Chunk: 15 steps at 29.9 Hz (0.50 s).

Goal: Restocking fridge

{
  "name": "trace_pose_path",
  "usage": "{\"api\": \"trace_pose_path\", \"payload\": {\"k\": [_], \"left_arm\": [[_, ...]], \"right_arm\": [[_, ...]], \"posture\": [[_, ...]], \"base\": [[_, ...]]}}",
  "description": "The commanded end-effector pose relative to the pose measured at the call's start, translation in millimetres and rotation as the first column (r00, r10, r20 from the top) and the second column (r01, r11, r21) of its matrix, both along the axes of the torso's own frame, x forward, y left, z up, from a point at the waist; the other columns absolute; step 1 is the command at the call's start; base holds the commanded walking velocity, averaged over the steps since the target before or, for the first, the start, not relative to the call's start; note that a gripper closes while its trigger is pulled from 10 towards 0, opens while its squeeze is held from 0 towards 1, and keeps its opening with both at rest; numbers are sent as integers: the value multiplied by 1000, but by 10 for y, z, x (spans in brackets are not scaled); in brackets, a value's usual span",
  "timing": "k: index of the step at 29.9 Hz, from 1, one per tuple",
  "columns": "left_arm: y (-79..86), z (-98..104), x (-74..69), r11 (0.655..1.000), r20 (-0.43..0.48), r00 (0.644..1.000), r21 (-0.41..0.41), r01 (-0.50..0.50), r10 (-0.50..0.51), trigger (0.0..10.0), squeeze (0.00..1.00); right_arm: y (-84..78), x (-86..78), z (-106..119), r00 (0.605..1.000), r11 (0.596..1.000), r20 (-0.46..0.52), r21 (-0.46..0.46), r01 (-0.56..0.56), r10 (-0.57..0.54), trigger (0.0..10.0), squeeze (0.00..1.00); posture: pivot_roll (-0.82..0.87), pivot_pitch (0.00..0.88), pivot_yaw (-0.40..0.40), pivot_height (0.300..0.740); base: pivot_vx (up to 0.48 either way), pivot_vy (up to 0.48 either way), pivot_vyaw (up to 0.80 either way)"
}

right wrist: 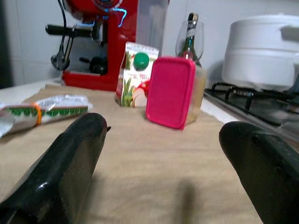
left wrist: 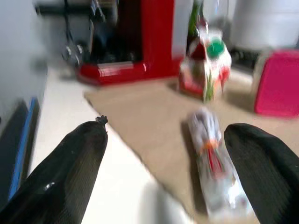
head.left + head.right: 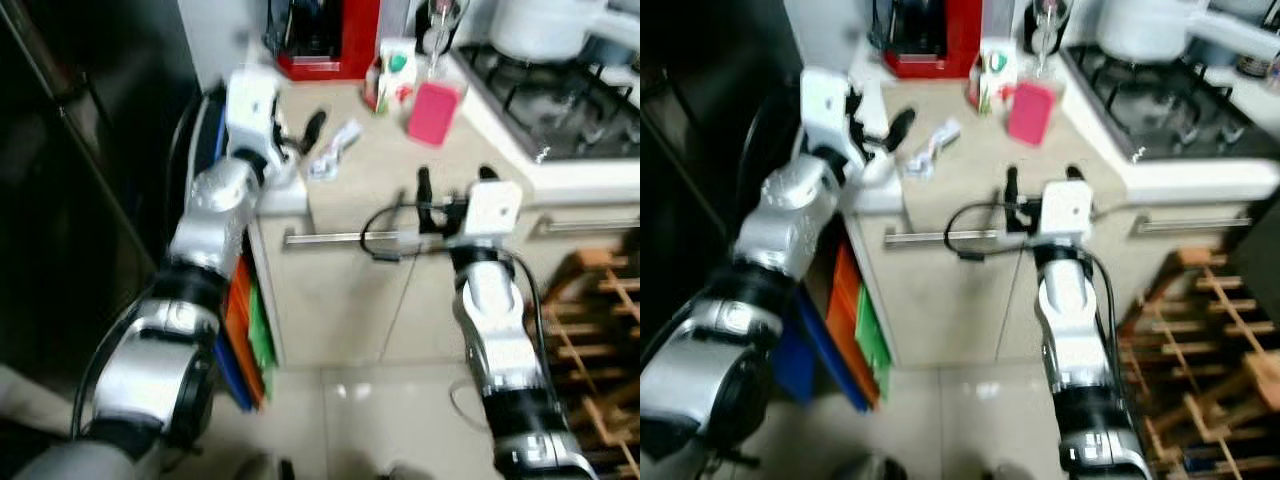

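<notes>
On a beige kitchen counter [image 3: 400, 190] beside a gas hob [image 3: 560, 95], a long clear plastic-wrapped packet [image 3: 335, 150] is laid flat, its long axis running from the counter's front-left edge back toward a red coffee machine [image 3: 330, 35]. Behind it, a small juice carton with a green cap [image 1: 136, 74] and a pink-lidded container [image 1: 172, 92] are stood close together, the container tilted. The left gripper [image 2: 163, 172] is held low over the counter with its fingers spread wide to the left of the packet, nothing grasped; the right gripper [image 1: 163, 163] is held level at the counter's front edge, equally wide open and empty.

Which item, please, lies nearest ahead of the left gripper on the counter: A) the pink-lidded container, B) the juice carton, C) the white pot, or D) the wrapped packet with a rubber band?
D: the wrapped packet appears between the open left gripper fingers in its wrist view.
</notes>
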<state>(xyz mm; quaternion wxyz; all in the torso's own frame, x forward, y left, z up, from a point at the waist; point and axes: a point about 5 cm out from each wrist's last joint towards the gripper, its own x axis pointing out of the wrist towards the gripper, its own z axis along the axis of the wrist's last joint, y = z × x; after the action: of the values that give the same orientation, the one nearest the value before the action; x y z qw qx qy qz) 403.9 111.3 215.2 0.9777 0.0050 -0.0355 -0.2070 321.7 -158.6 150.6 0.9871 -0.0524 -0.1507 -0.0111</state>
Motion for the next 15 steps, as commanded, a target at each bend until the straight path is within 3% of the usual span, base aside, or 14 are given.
{"api": "trace_pose_path", "payload": {"k": [1, 5, 15], "left_arm": [[-99, 78, 40, 998, -22, 998, -1, 55, -55, 10000, 0], [-220, 112, 93, 996, -81, 992, -19, 91, -93, 10000, 0], [-411, 234, 125, 987, -114, 985, -101, 121, -132, 10000, 0]], "right_arm": [[-29, -22, 31, 1000, 1000, 13, 6, 20, -20, 10000, 0], [-58, -85, 42, 999, 999, 27, -10, 45, -45, 10000, 0], [-223, -191, 34, 992, 992, 36, -26, 124, -123, 10000, 0]], "posture": [[-154, 46, 61, 723], [-172, 51, 78, 723], [-253, 53, 142, 723]], "base": [[0, 0, 0], [0, 0, 0], [0, 0, 0]]}}
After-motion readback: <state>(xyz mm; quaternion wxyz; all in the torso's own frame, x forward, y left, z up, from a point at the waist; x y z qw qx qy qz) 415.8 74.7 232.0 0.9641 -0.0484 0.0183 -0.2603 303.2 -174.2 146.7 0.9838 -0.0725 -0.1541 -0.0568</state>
